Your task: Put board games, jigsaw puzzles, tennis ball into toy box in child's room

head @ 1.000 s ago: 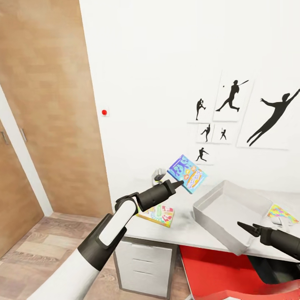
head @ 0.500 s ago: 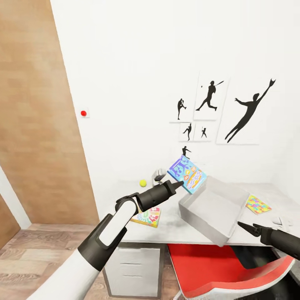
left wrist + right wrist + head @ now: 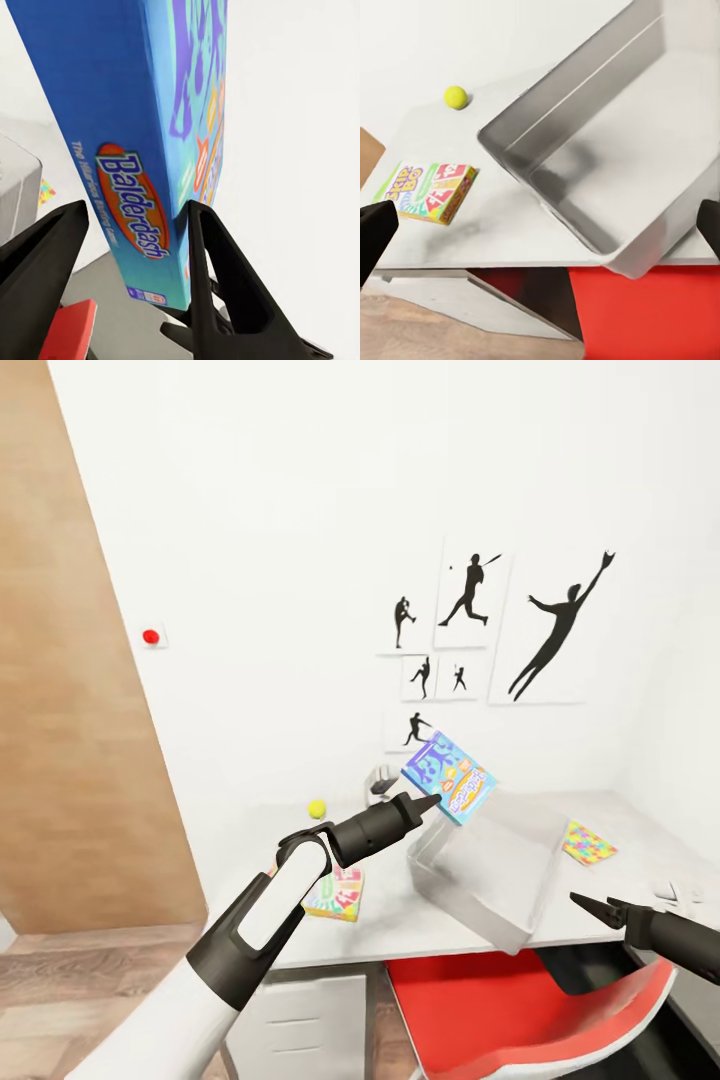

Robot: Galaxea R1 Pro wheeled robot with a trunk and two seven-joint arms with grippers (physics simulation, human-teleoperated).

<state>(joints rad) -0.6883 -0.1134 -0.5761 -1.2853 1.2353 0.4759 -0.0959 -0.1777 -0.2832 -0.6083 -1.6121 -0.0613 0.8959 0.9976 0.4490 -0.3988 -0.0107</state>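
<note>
The left hand (image 3: 432,800) is up in the air over the bench (image 3: 400,920), and it is pinching a blue game box (image 3: 449,777) by its bottom edge. In the left wrist view the two black fingers (image 3: 217,277) press on both sides of the blue game box (image 3: 142,150), and the word Balderdash is printed on its thin side. The box stands up tall from the hand and leans a little. Just past this hand and a bit lower sits the gray toy box (image 3: 490,865) on the bench, with its open side up. Under the left arm lies a second game box (image 3: 335,892) with yellow, green and red on it, flat on the bench. A small yellow ball (image 3: 317,809) sits on the bench near the wall, off to the left of the left hand. The right hand (image 3: 600,908) is low, near the front edge of the bench, and its two fingers are spread apart with nothing between them. The toy box is just ahead of this hand, and the right wrist view looks down into the toy box (image 3: 615,157), with the ball (image 3: 455,97) and the second game box (image 3: 429,192) beside it. A bright puzzle square (image 3: 588,842) lies flat on the bench, farther back than the right hand. A red chair (image 3: 510,1015) is tucked below the bench, under the toy box.
</note>
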